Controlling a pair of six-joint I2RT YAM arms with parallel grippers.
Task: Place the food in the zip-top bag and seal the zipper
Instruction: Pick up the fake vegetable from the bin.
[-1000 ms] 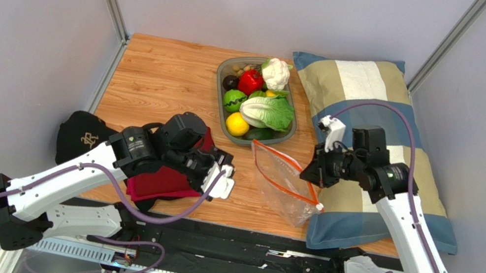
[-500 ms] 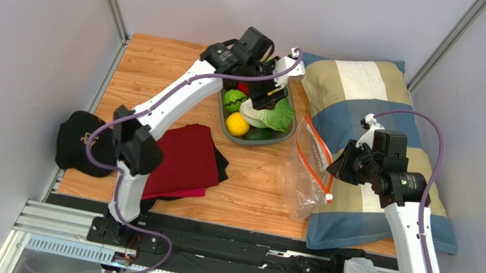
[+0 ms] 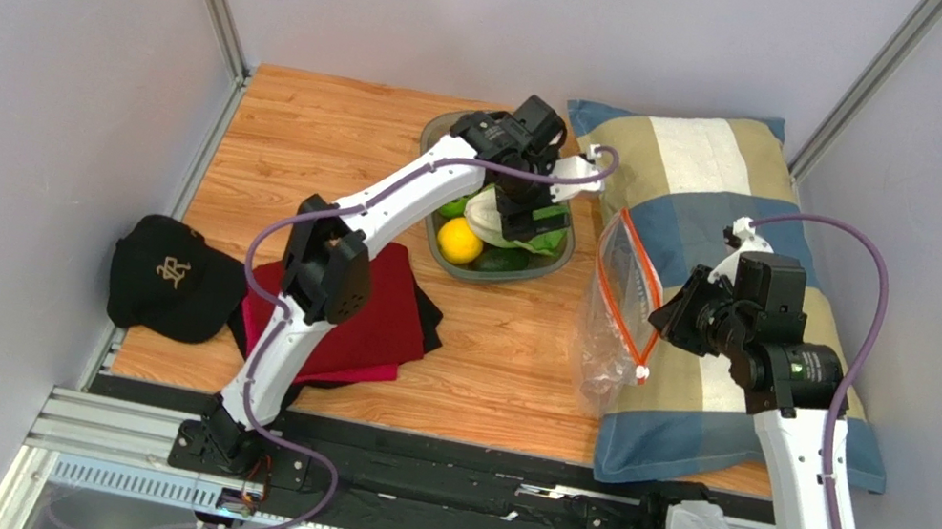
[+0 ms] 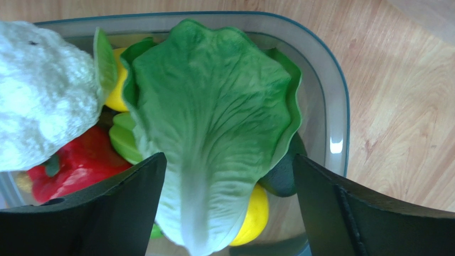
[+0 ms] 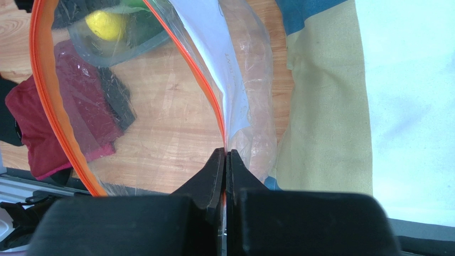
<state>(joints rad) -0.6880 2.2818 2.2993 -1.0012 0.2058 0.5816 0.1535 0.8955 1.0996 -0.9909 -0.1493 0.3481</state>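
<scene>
- The cabbage (image 4: 213, 133) lies on top in the grey tray (image 4: 334, 96), with the cauliflower (image 4: 42, 90) and yellow fruit (image 3: 459, 242) beside it.
- The left gripper (image 4: 227, 165) hovers over it, jaws spread wide either side of the leaf.
- The zip-top bag (image 3: 601, 346) hangs upright over the tabletop (image 3: 311, 135) against the pillow (image 3: 713, 162), mouth gaping.
- The right gripper (image 5: 225, 154) has its jaws pinched together on the zipper (image 5: 59, 106) edge.

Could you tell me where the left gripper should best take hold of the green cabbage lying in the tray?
Grip the cabbage across its narrow pale stem end, from straight above. It lies topmost in the tray, the open left gripper straddles that end, and the leafy end is far wider.
</scene>
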